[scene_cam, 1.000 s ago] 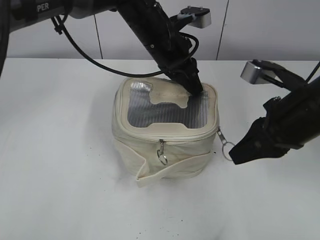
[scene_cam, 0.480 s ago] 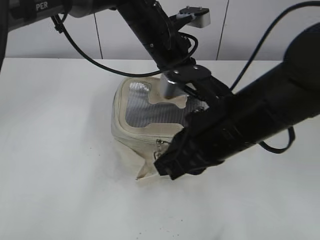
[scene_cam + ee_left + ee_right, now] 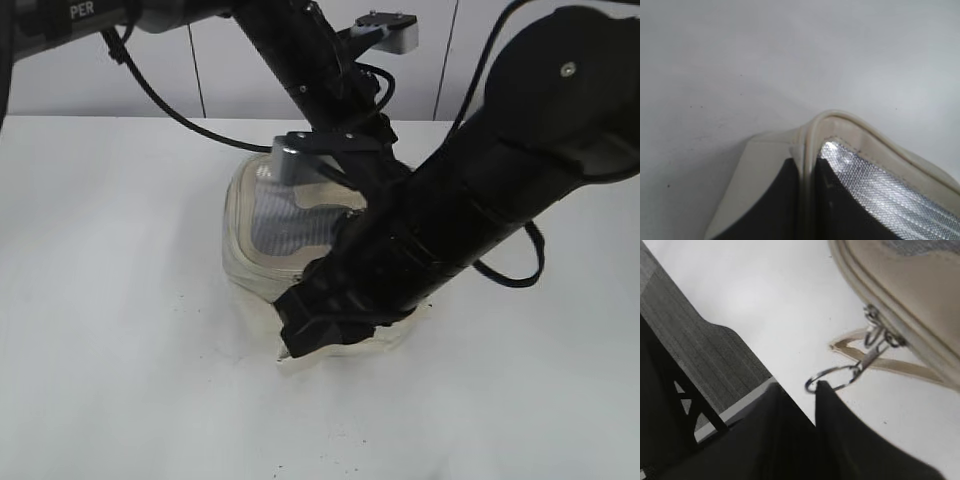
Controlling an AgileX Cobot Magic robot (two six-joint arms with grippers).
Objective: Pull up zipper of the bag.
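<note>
The right black gripper (image 3: 812,390) has let go of the round silver ring pull (image 3: 832,378) of the thin cream zipper (image 3: 880,322). The left black gripper (image 3: 807,172) clamps the rim of the small boxy cream-white soft bag (image 3: 245,225), which sits on the white table (image 3: 120,300).

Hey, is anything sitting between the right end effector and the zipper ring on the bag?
Nothing visible. In the right wrist view the right end effector already has the ring pull at its fingertips, with the bag's edge right beside it.

The right arm (image 3: 470,220) has swung leftward across the bag's (image 3: 240,225) front.
</note>
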